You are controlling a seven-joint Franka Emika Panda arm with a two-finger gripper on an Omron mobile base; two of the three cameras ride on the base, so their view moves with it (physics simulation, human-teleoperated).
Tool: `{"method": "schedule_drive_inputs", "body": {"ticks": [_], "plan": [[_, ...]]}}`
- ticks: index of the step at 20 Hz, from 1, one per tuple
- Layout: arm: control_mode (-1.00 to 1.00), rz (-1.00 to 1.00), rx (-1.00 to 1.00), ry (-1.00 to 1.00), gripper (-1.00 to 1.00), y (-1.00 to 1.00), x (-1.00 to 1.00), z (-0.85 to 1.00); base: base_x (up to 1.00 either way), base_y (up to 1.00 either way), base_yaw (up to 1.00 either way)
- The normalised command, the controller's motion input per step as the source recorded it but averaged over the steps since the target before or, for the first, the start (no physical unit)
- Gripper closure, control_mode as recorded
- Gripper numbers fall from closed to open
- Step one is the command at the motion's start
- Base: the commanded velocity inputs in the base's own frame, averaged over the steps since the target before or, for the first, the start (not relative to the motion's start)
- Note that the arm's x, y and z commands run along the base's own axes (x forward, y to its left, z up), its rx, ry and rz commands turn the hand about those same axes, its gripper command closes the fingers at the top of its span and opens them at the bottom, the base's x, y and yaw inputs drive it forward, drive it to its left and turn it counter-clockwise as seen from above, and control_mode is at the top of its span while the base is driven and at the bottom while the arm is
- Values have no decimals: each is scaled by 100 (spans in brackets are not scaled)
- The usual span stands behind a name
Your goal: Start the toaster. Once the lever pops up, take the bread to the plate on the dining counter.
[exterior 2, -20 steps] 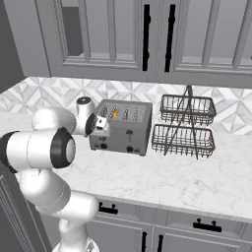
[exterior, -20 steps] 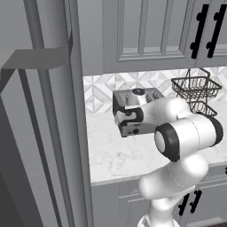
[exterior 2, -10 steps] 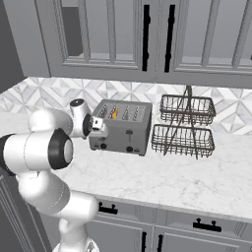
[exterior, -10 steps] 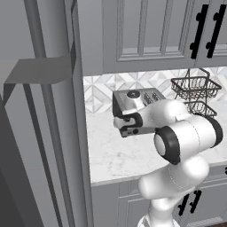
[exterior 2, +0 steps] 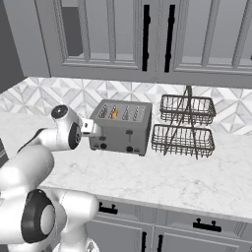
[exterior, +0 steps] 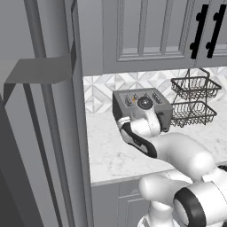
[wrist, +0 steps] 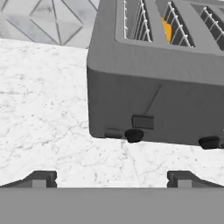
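One boxy grey brushed-metal toaster (wrist: 162,87) sits on the white marble worktop (wrist: 43,109), a golden slice of bread (wrist: 166,28) down in a top slot. Its small dark lever tab (wrist: 143,121) rides low, so I judge toasting under way. My gripper (wrist: 111,178): jaws fully apart, empty, touching nothing. Next: wait for the pop-up, then reach for the slice.
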Motion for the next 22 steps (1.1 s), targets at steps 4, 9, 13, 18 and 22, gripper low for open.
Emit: {"method": "schedule_drive_inputs", "body": {"ticks": [4,9,13,18,22], "plan": [[-100,5,0,-17,-100,11,-49,45,0,0,0],[-100,7,0,-17,-100,21,-6,77,0,0,0],[-100,5,0,-6,-100,28,0,76,0,0,0],[-100,2,0,0,-100,29,-8,49,0,0,0],[-100,1,0,0,-100,17,-5,27,0,0,0]]}}
